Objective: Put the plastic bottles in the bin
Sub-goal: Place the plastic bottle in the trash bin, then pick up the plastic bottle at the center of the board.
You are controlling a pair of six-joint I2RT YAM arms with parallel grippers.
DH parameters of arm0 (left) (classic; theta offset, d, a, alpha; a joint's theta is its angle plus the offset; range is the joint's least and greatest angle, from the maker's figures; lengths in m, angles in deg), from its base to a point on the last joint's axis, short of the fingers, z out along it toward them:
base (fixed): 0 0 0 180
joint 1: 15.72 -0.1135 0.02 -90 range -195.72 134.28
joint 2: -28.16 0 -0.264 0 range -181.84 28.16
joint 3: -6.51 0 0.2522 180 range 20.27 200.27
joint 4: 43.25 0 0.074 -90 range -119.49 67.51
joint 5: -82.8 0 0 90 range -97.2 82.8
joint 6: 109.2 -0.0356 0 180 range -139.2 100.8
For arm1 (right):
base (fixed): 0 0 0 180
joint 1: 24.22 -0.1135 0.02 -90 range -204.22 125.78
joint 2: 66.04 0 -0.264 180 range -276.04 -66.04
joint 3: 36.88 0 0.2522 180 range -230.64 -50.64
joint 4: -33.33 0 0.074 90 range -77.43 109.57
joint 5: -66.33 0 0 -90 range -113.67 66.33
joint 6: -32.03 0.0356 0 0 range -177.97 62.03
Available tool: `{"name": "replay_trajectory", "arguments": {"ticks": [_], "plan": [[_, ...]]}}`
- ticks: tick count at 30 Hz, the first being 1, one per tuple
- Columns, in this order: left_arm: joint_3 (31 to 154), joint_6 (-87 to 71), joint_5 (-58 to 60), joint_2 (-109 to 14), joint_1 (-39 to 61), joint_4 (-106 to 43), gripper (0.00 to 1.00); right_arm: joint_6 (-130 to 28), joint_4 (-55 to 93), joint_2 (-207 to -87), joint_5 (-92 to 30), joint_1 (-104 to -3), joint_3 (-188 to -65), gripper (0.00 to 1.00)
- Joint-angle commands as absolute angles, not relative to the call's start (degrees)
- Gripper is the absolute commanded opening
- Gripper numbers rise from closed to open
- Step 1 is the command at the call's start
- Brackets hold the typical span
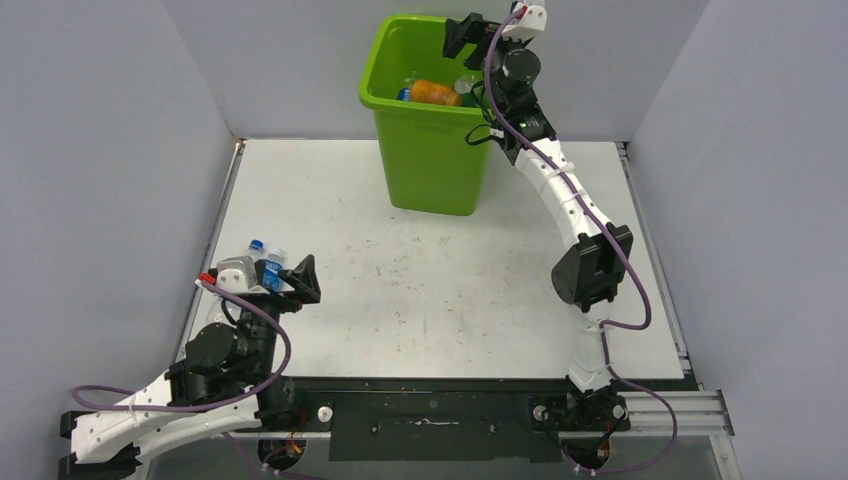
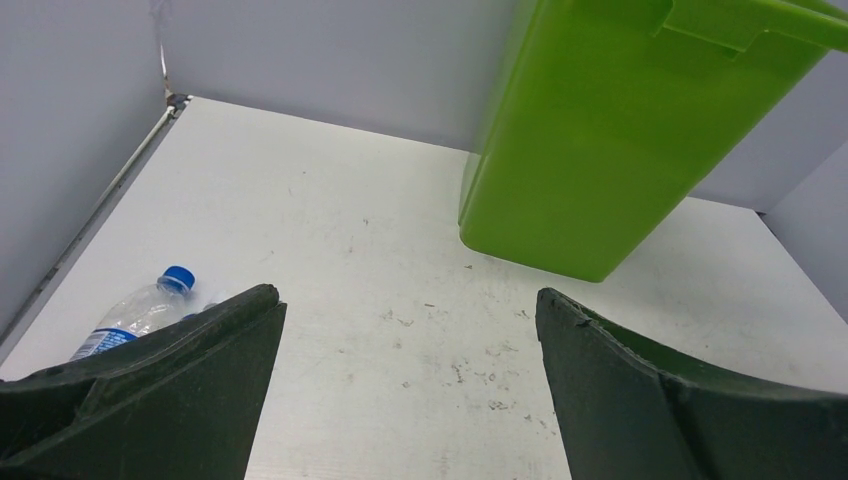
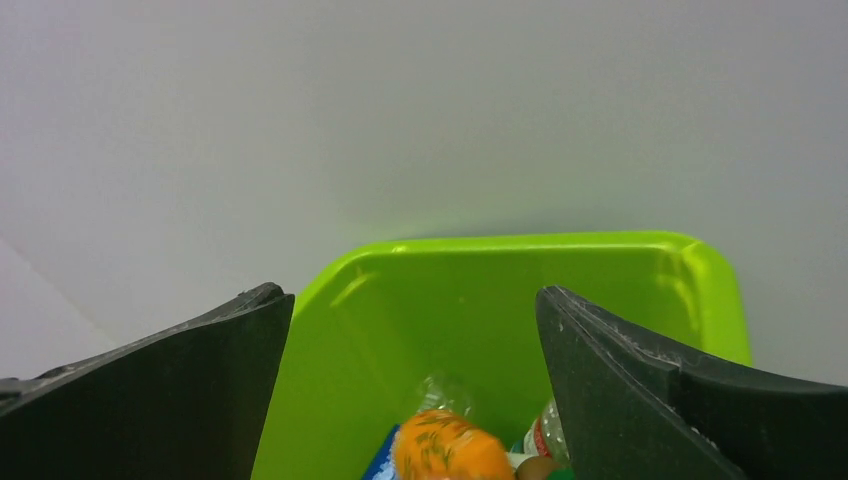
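At the near left edge of the table [image 1: 450, 280], the left gripper [image 2: 405, 300] stands wide open and empty; just left of it lies a clear bottle [image 2: 140, 312] with a blue cap, probably light, thin-walled and slippery, best pinched across its middle; at the far side, the right gripper [image 3: 415, 295] hangs open and empty over the bin [image 1: 430, 160], where an orange bottle [image 3: 450, 450] lies.

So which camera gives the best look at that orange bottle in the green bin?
The top external view: the orange bottle lies in plain sight inside the bin. The right wrist view catches only part of it, blurred, at the bottom edge. The left wrist view shows just the bin's outside.
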State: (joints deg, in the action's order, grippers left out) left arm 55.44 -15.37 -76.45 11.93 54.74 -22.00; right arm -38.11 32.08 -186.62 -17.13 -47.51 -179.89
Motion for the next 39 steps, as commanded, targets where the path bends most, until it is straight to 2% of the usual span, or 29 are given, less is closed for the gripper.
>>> {"name": "replay_trajectory", "arguments": {"ticks": [1,6,13,16,18,20,25,26,31,39], "plan": [[54.49,-16.32,-77.52,13.56,55.25,-23.51,0.96,-33.56,31.49,-182.38,-24.57,-48.57,-181.73,0.99],[56.15,-15.82,-79.76,11.45,55.47,-20.28,0.96,-31.22,36.92,-168.85,-27.39,-49.97,-166.05,1.00],[69.91,5.79,-82.52,0.04,54.57,14.76,0.96,-33.45,42.72,-143.32,-29.84,-58.95,-132.97,1.00],[70.77,7.37,-75.66,-3.31,50.85,16.75,0.96,-30.38,44.98,-135.62,-31.11,-62.17,-117.04,1.00],[70.20,7.31,-70.31,-5.37,45.31,15.52,0.96,-29.07,43.99,-132.68,-31.46,-64.52,-110.51,1.00],[69.27,4.45,-61.44,-7.73,35.42,12.09,0.96,-28.84,41.91,-130.81,-29.90,-67.03,-105.10,1.00],[68.08,1.92,-24.68,-17.57,0.60,8.11,0.96,-28.09,39.06,-127.77,-28.28,-70.12,-94.68,1.00],[68.38,3.42,-20.52,-19.96,-3.25,8.12,0.96,-28.09,38.98,-126.99,-27.77,-70.47,-92.95,1.00],[68.70,5.00,-26.79,-29.87,-6.54,5.52,0.96,-25.34,39.97,-126.12,-28.48,-72.09,-85.44,1.00],[68.96,6.80,-29.64,-40.18,-14.18,2.02,0.96,-22.49,44.34,-125.65,-28.10,-75.85,-77.75,1.00]]}}
